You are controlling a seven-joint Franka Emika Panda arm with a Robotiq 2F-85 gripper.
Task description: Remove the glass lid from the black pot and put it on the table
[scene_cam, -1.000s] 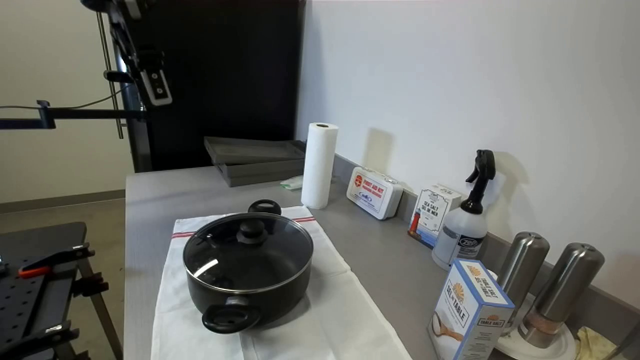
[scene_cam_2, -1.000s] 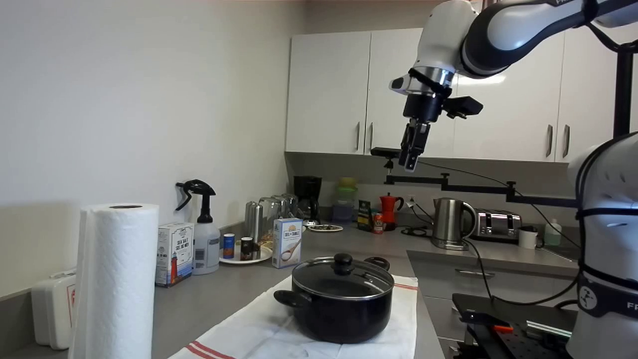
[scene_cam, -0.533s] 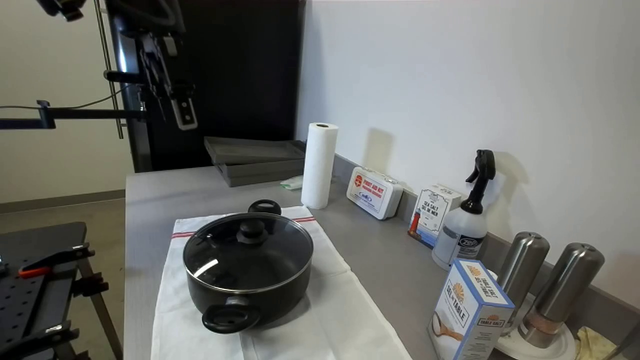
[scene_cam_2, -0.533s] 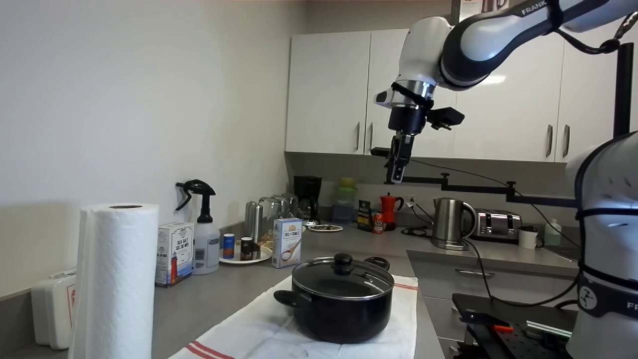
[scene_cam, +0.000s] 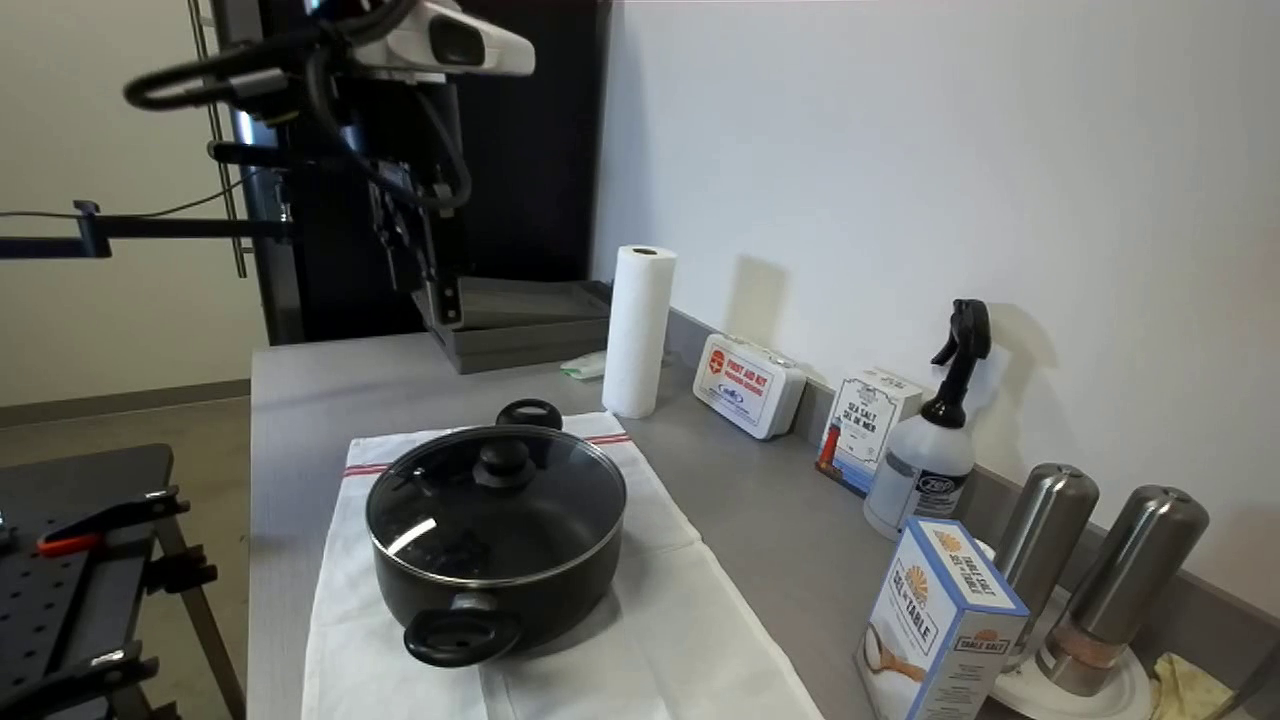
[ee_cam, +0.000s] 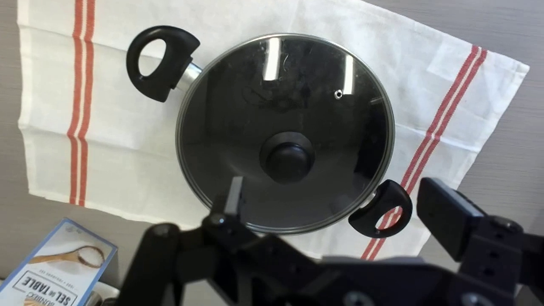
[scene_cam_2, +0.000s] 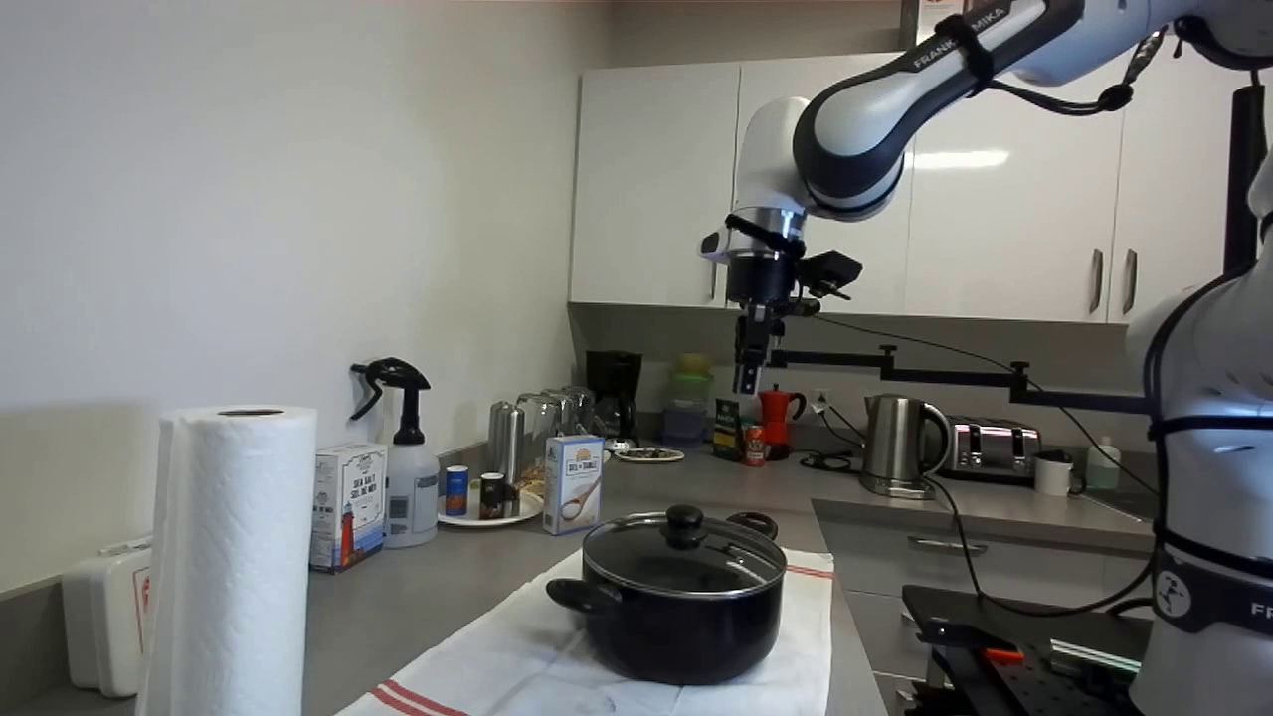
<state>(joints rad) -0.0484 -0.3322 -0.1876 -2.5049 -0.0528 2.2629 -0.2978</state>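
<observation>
The glass lid (scene_cam: 500, 520) sits on the black pot (scene_cam: 550, 605) in both exterior views (scene_cam_2: 636, 565) (scene_cam_2: 686, 636). Its black knob (ee_cam: 289, 161) shows near the middle of the wrist view. The pot stands on a white cloth (scene_cam: 640, 640) on the grey table (scene_cam: 330, 390). My gripper (scene_cam_2: 748, 373) is in the air, well above the lid and apart from it. In the wrist view my gripper (ee_cam: 335, 202) is open and empty. Its left finger overlaps the lid, its right finger lies beyond a pot handle (ee_cam: 382, 210), and the knob is off to the upper left between them.
A paper towel roll (scene_cam: 638, 335), first aid box (scene_cam: 748, 388), sea salt box (scene_cam: 870, 430), spray bottle (scene_cam: 920, 465), table salt box (scene_cam: 940, 620) and steel mills (scene_cam: 1125, 590) stand along the wall. Grey trays (scene_cam: 530, 340) lie at the table's end.
My arm and gripper have moved down and toward the pot, leftward in an exterior view. The lid, pot and cloth have not moved.
</observation>
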